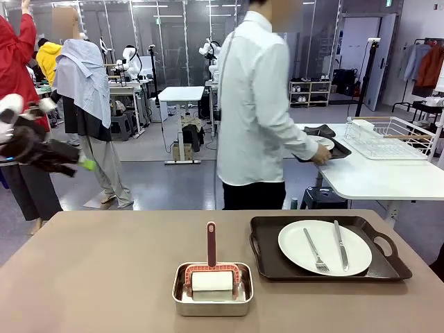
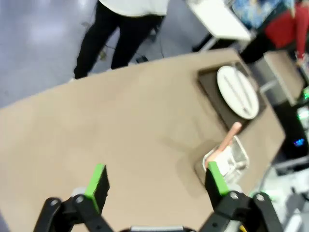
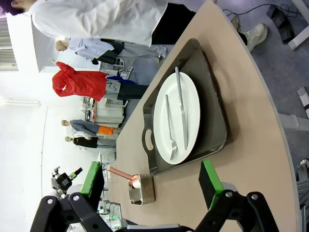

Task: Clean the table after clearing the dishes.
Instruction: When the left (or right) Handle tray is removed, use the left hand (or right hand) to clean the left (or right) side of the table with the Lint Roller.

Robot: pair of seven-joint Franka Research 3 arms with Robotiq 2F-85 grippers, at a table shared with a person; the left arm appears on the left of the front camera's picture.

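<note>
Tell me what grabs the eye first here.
A white plate with fork and knife sits on a dark tray at the right of the table. Nearer the middle, a steel pan holds a red-handled roller. Beyond, a person in white holds another tray at the white table.

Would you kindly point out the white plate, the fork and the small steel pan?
white plate (image 1: 326, 246), front view, bare middle between the cutlery.
fork (image 1: 312, 246), front view, middle of its handle.
small steel pan (image 1: 211, 309), front view, its near wall.
</note>
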